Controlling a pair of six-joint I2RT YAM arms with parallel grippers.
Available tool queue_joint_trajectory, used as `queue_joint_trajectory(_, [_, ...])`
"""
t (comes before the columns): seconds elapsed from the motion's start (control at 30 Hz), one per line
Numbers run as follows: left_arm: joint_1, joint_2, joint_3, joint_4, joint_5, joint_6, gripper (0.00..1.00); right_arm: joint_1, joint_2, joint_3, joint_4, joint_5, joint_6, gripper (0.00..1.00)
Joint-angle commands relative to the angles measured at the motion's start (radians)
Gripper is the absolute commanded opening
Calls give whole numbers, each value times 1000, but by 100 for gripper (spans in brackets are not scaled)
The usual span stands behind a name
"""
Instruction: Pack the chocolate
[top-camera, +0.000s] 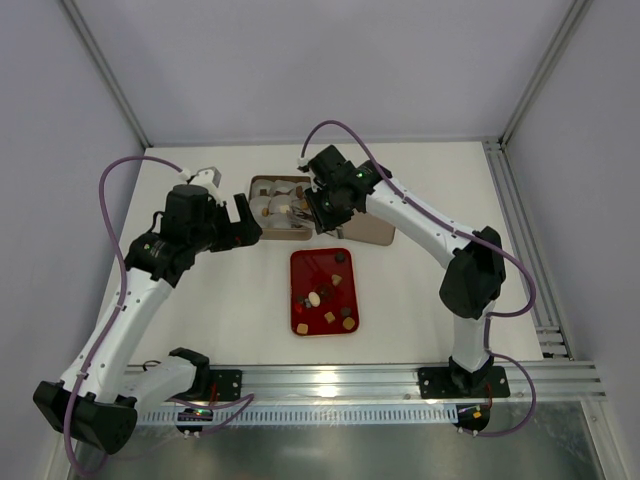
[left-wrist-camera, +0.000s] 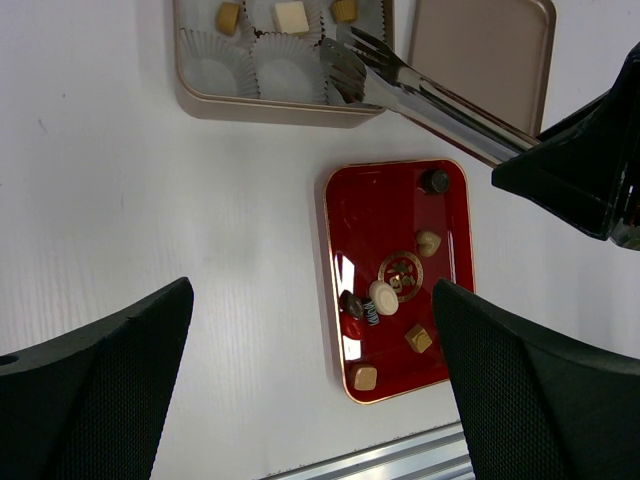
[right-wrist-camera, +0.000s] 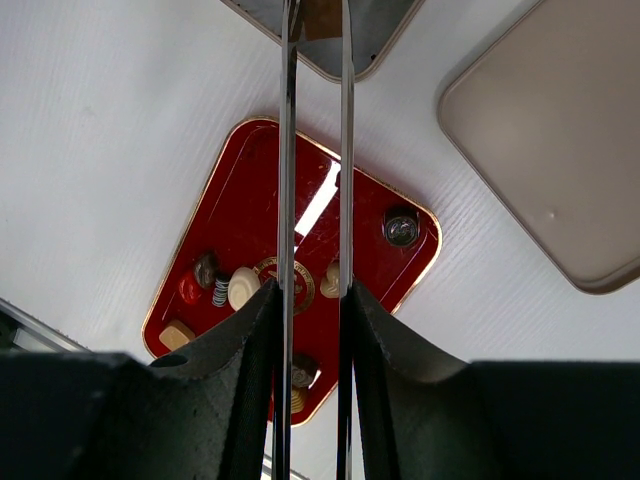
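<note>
Nearest me, the red rectangular tray (left-wrist-camera: 370, 210) holds about ten small brown, tan and cream chocolates (left-wrist-camera: 384, 296), all unpacked. Beyond it, the gold tin box (left-wrist-camera: 260, 110) of white crinkled paper cups (left-wrist-camera: 285, 75) shows three pieces in; I judge it early. My right gripper (right-wrist-camera: 312, 300) clamps metal tongs (left-wrist-camera: 440, 105), tips over the box. My left gripper (top-camera: 240, 222) hangs wide open, empty.

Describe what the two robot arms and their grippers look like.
Both the left arm and right arm have white tube links, bulky black joint housings and a looping purple cable. The left gripper and right gripper have black, wedge-shaped, finely textured fingers.
</note>
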Motion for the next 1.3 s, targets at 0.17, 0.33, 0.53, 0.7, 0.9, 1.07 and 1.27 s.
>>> queue_joint_trajectory(0.17, [-2, -1, 29, 24, -5, 12, 100, 0, -12, -2, 32, 10, -14, 35])
queue_joint_trajectory(0.33, [-2, 1, 29, 25, -5, 12, 100, 0, -12, -3, 32, 11, -14, 35])
queue_joint_trajectory(0.53, [-2, 3, 29, 25, -4, 12, 100, 0, -14, -3, 32, 11, -15, 35])
queue_joint_trajectory(0.7, [-2, 4, 31, 27, -5, 12, 100, 0, -12, -3, 31, 10, -14, 36])
queue_joint_trajectory(0.9, [-2, 4, 29, 25, -2, 11, 100, 2, -14, -5, 26, 13, -15, 36])
queue_joint_trajectory(1.07, [-3, 4, 29, 25, -2, 14, 100, 0, -15, -6, 24, 13, -17, 36])
queue_joint_trajectory(1.27, [-2, 3, 29, 27, -1, 11, 100, 0, -18, -6, 24, 13, -17, 39])
